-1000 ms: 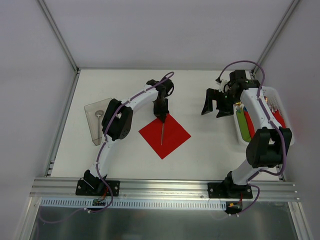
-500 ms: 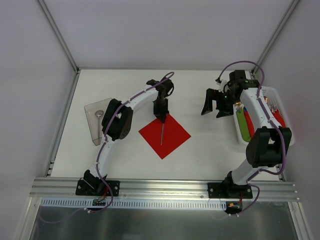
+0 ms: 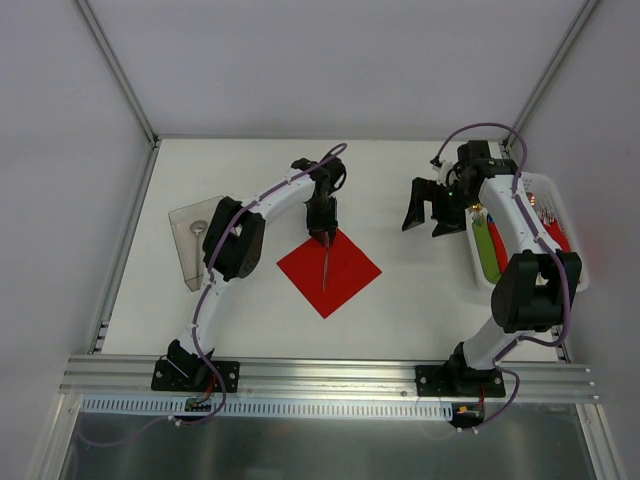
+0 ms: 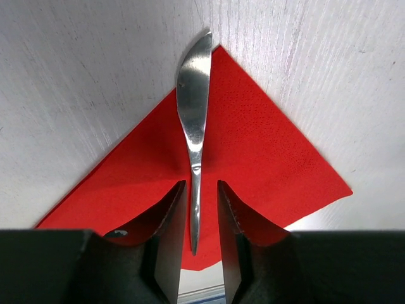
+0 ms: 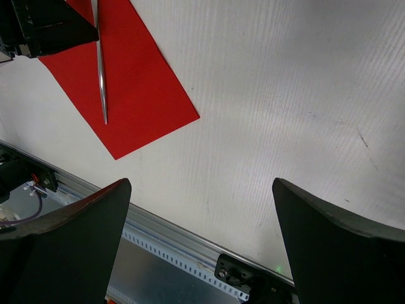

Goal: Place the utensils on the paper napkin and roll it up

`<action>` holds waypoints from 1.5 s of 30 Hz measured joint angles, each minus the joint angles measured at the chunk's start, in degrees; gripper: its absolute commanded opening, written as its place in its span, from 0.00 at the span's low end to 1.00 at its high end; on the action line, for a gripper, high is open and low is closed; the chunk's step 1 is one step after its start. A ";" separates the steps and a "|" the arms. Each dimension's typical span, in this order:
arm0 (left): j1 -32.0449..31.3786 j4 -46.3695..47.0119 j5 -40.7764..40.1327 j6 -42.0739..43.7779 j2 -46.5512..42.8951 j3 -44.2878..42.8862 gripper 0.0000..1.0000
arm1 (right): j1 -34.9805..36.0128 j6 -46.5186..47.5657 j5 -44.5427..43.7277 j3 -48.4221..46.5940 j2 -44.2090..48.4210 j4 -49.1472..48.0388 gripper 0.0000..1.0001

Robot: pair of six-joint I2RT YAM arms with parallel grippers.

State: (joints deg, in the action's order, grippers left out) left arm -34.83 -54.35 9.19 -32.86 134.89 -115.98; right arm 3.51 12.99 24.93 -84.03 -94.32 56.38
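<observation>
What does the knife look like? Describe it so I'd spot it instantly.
Look at the middle of the white table for the red square paper napkin. The slim shiny silver metal knife lies along it, one end between the fingers of the left gripper; it is the only cutlery on red.

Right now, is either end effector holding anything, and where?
Nothing. Left end effector straddles the silver metal knife's handle without gripping; right end effector open, empty.

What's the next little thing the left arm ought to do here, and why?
Probably lift the left end effector straight up. The knife lies on the red napkin and the jaws stand slightly apart either side of its handle, so it looks released; a spoon waits in the clear tray.
</observation>
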 measured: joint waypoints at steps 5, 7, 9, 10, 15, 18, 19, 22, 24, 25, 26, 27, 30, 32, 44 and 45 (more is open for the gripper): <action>1.01 -0.55 1.11 -0.55 -2.32 0.00 0.38 | 0.00 -0.07 0.31 0.00 -0.37 0.02 0.99; 2.05 -0.76 1.16 -0.81 -5.97 0.24 0.43 | 0.00 -0.02 0.87 0.00 -0.37 0.00 0.99; 3.93 -0.44 1.29 -1.01 -12.20 1.66 0.45 | 0.00 0.07 1.44 0.00 -0.37 0.02 0.99; 5.64 -0.33 1.22 -1.05 -16.41 3.08 0.46 | 0.00 0.13 1.81 0.00 -0.37 -0.02 0.99; 18.51 0.55 -0.33 0.11 -37.79 12.00 0.47 | 0.00 0.59 3.98 0.00 -0.37 0.00 0.99; 28.28 0.39 -2.19 1.79 -46.36 19.50 0.44 | 0.13 0.90 4.61 0.00 -0.37 0.00 0.99; 30.95 0.02 -2.89 2.49 -47.71 22.16 0.43 | 0.20 1.01 4.76 0.00 -0.37 0.00 0.99; 35.28 -1.46 -5.44 4.50 -46.58 27.21 0.39 | 0.50 1.07 5.11 0.00 -0.37 0.00 0.99; 36.50 -1.88 -6.80 5.90 -43.60 29.22 0.37 | 0.87 1.11 5.20 0.00 -0.39 0.00 0.99; 36.92 -2.01 -7.26 6.60 -41.72 29.86 0.35 | 1.07 1.16 5.38 0.00 -0.44 0.00 0.99; 37.27 -1.95 -8.17 7.02 -39.95 30.32 0.34 | 1.22 1.20 5.53 0.00 -0.48 0.00 0.99; 37.59 -1.75 -8.81 7.48 -38.10 30.67 0.34 | 1.33 1.22 5.62 0.00 -0.59 0.00 0.99; 38.32 -0.79 -10.82 8.76 -33.81 30.88 0.34 | 1.53 1.25 5.84 0.00 -0.79 0.00 0.99; 38.69 0.04 -12.28 9.57 -31.28 30.67 0.34 | 1.53 1.27 5.84 0.00 -0.85 0.00 0.99; 39.78 1.97 -20.20 14.21 -17.84 22.69 0.34 | 1.53 1.86 5.81 0.00 -0.85 0.02 0.99; 39.95 2.08 -20.35 14.45 -16.98 22.40 0.33 | 1.53 1.97 5.81 0.00 -0.85 0.02 0.99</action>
State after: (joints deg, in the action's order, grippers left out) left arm 5.13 -52.27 -11.16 -18.41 117.91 -93.58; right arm 5.04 14.96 30.74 -84.03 -95.18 56.40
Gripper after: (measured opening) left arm 0.338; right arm 0.991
